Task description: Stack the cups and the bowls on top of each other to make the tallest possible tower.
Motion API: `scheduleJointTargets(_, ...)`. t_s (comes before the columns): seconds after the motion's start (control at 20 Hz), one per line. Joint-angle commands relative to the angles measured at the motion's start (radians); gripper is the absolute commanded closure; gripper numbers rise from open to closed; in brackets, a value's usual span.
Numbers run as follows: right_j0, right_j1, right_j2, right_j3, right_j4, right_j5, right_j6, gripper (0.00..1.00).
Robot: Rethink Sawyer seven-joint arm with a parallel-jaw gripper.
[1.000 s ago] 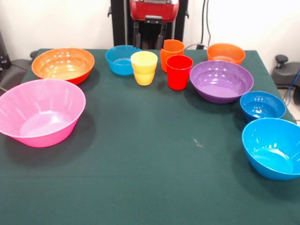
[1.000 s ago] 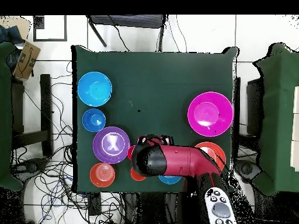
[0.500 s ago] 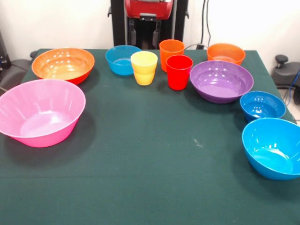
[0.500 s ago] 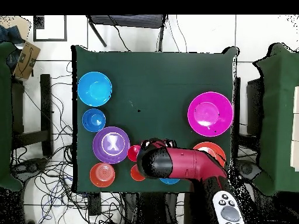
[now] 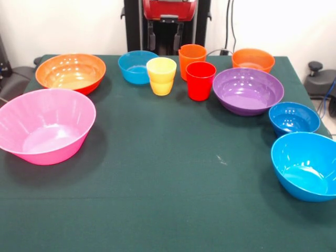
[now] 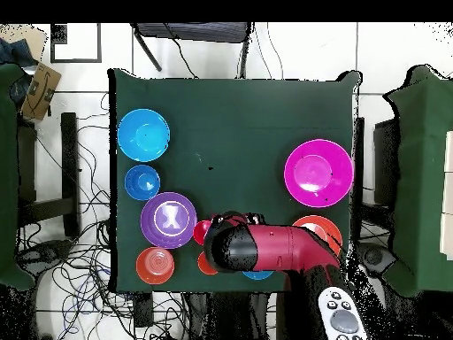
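Change: since half a second ago my claw (image 5: 166, 38) has shifted a little to the right at the far edge in the front view; a full second back it hung further right yet, behind the cups. None of the cups or bowls has shifted.
Claw: two dark fingers (image 5: 153, 39) hang apart with a clear gap between them, holding nothing, above the table's back edge and behind the cups.
Arm: from overhead my red and black arm (image 6: 270, 248) covers the cup cluster.
Cups: the orange cup stands at the back, the red cup (image 5: 200, 80) just in front of it to the right, the yellow cup (image 5: 161, 75) to the left, all upright.
Bowls: small blue bowl (image 5: 136, 66) left of the yellow cup; large orange bowl (image 5: 71, 72) and large pink bowl (image 5: 44, 125) further left; purple bowl (image 5: 248, 90) right of the red cup, small orange bowl (image 5: 253, 59) behind it; second small blue bowl (image 5: 293, 118) and bright blue bowl (image 5: 306, 165) down the right side.
Tower: not begun; every piece sits alone.
Table: dark green cloth (image 5: 168, 173), bare through the middle.
Room: white wall behind; overhead shows tiled floor (image 6: 80, 221) strewn with cables.
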Motion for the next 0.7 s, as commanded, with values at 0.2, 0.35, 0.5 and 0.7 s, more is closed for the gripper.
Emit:
scheduleJointTargets(0.2, -0.012, 0.098, 0.081, 0.094, -0.144, -0.032, -0.039, 0.0)
scheduleJointTargets(0.35, -0.028, 0.117, 0.077, 0.094, -0.171, -0.046, -0.038, 0.0)
scheduleJointTargets(0.5, -0.041, 0.137, 0.074, 0.088, -0.2, -0.069, -0.034, 0.0)
scheduleJointTargets(0.7, -0.041, 0.148, 0.073, 0.081, -0.222, -0.086, -0.013, 0.0)
